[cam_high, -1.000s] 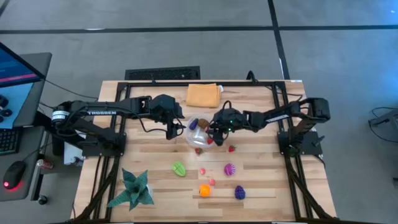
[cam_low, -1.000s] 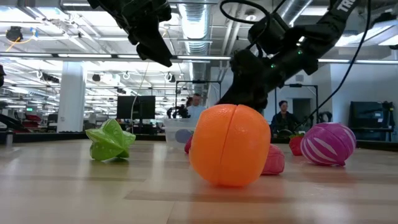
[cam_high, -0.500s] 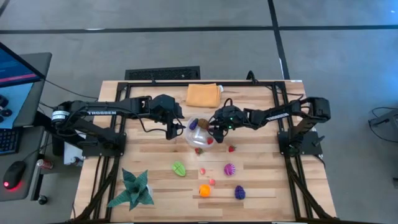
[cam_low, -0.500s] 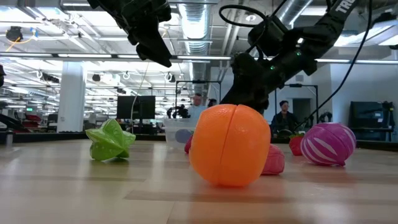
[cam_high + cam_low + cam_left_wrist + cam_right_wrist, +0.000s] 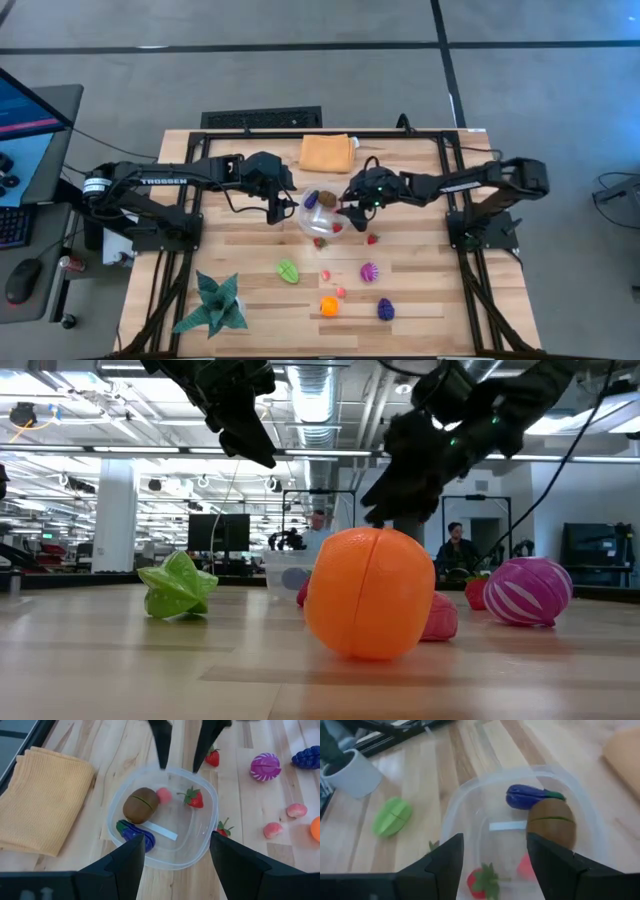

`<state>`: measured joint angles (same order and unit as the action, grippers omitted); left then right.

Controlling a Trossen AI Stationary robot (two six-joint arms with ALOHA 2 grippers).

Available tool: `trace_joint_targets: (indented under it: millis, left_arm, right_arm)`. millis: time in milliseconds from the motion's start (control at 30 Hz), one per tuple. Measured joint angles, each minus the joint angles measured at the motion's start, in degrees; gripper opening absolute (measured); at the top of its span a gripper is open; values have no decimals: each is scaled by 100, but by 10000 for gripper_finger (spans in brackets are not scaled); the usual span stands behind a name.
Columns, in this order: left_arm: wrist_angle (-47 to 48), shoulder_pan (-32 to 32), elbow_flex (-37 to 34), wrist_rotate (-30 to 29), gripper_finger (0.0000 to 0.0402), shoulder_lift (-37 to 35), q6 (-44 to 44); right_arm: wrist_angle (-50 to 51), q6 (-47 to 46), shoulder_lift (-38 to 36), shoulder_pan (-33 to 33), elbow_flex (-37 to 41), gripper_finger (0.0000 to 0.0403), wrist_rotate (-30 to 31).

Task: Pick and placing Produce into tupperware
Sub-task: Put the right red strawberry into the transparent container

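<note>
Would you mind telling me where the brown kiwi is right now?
In the left wrist view, the brown kiwi lies inside the clear container, between the purple eggplant and a small pink piece.

clear tupperware (image 5: 202,845), brown fruit (image 5: 141,804), orange cloth (image 5: 37,797)

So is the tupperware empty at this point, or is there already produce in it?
Not empty. The tupperware holds a brown fruit, a dark purple piece, a strawberry and a small pink piece.

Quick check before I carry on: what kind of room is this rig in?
Probably an open-plan lab or office: exposed ceiling ducts, monitors behind the wooden table, and a person seated in the background.
</note>
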<state>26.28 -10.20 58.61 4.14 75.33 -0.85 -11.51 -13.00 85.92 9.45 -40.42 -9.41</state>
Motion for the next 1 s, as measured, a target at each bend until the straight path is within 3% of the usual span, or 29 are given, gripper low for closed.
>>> trace_joint_targets:
  millis: [333,733,1000]
  left_arm:
    - [0,-2,0,-31,212,0,-13]
    - [-4,-2,0,-41,212,0,-51]
    - [-8,-1,0,-48,212,0,-58]
  right_arm:
    - [2171,391,-1176,-197,241,235,27]
    - [2242,-536,-1965,-897,1126,234,280]
    - [1766,-668,-2261,-1428,1453,234,1307]
